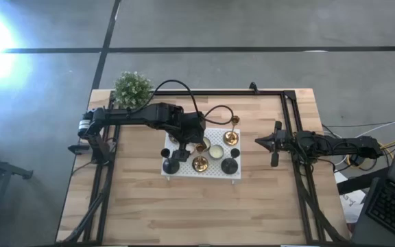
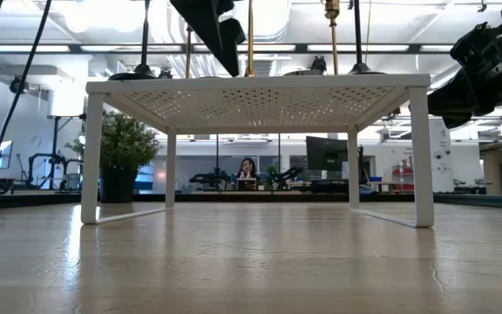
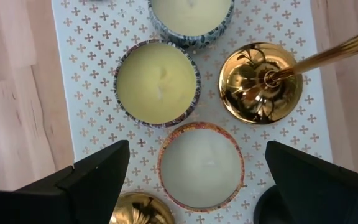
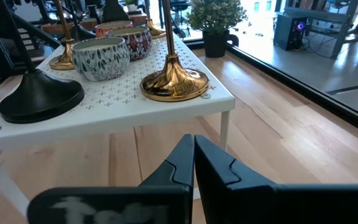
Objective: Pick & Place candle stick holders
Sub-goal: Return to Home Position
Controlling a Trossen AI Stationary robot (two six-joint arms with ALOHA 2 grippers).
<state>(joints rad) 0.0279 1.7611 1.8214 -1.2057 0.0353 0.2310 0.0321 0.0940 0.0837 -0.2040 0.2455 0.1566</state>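
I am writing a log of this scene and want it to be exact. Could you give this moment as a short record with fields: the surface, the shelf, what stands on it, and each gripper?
surface: wooden table
shelf: white perforated shelf, standing mid-table
on shelf: three candles in tins, brass holders, black holders
left gripper: open, empty, above the candles
right gripper: shut, empty, beside the shelf and apart from it
other: potted plant at a table corner near the left arm
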